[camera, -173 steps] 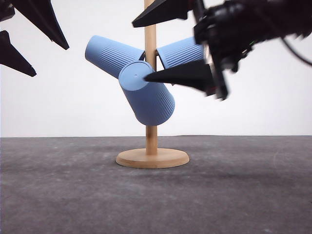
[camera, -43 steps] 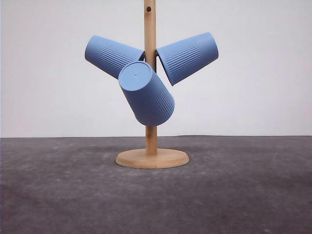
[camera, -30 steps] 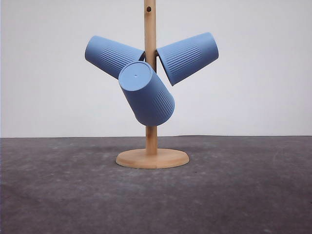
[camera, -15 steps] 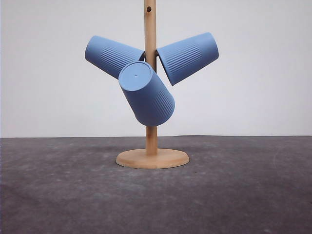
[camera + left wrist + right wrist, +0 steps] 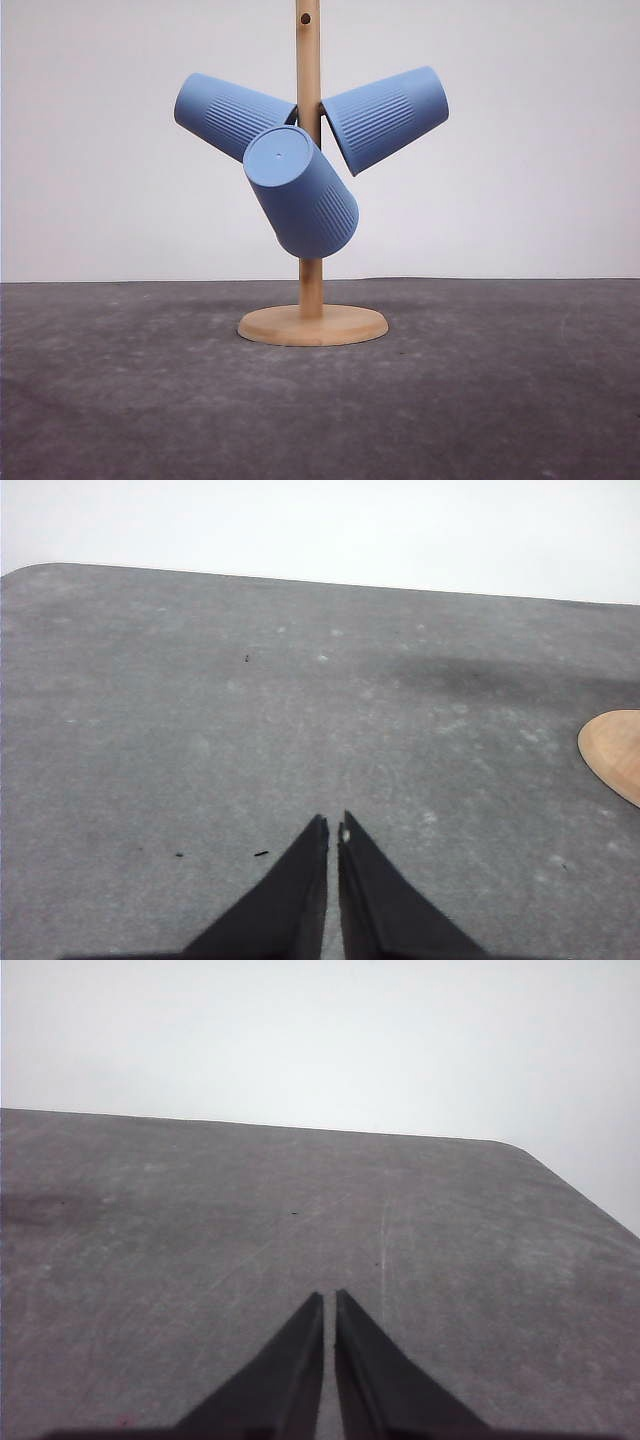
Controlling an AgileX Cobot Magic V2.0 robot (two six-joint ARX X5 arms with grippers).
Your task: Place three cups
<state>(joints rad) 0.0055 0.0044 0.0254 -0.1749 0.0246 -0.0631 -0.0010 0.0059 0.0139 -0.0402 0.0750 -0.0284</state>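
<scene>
Three matte light-blue ribbed plastic cups hang tilted on the wooden peg stand point(image 5: 309, 250) — a left cup point(image 5: 232, 114) and a right cup point(image 5: 386, 117) angling up and outward with mouths at the post, and a front cup point(image 5: 302, 192) with its flat base toward me. Their insides are hidden. The stand's round base rests on the dark grey surface point(image 5: 500, 390). My left end effector point(image 5: 333, 830) and right end effector point(image 5: 329, 1302) are both pressed together, empty, over bare surface — the stand's base edge lies near the left one.

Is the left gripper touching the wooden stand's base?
Apart. In the left wrist view the left gripper sits shut over bare grey table, and the stand base lies well off to one side with open tabletop between them.
</scene>
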